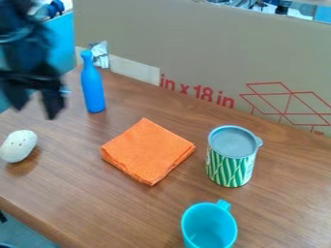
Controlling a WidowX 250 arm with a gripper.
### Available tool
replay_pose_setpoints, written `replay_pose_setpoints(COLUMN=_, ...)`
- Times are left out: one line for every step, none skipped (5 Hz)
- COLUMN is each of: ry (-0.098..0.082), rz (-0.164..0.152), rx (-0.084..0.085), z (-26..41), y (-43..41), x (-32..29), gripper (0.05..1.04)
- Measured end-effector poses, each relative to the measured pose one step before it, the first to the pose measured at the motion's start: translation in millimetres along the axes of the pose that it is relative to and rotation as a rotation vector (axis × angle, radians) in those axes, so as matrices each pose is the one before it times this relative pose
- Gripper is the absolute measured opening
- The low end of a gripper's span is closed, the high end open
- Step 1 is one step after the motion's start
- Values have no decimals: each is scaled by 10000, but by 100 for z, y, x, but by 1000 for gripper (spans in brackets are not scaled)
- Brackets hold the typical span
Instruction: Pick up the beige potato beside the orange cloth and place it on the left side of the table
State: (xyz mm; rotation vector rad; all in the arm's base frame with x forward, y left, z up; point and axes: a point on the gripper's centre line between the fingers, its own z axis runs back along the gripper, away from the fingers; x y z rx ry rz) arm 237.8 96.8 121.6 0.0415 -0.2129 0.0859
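I'm hanging my jaws [35,102] wide and empty left of the bottle [93,89], its broad base keeping it upright.

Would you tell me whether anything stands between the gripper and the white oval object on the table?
Nothing visible stands between the gripper and the white oval object. In the picture, the blue bottle and the orange cloth are both to the right of that path.

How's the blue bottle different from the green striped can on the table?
The blue bottle is slim with a narrow neck, while the can is wide and straight-sided. The bottle is plain blue; the can has green and white stripes and a grey lid. Both stand upright.
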Motion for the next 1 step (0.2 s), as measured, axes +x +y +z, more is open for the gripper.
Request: replay_pose_setpoints(ry=-18, rz=-754, rx=114, z=-59, y=-1996, x=636, gripper=1000)
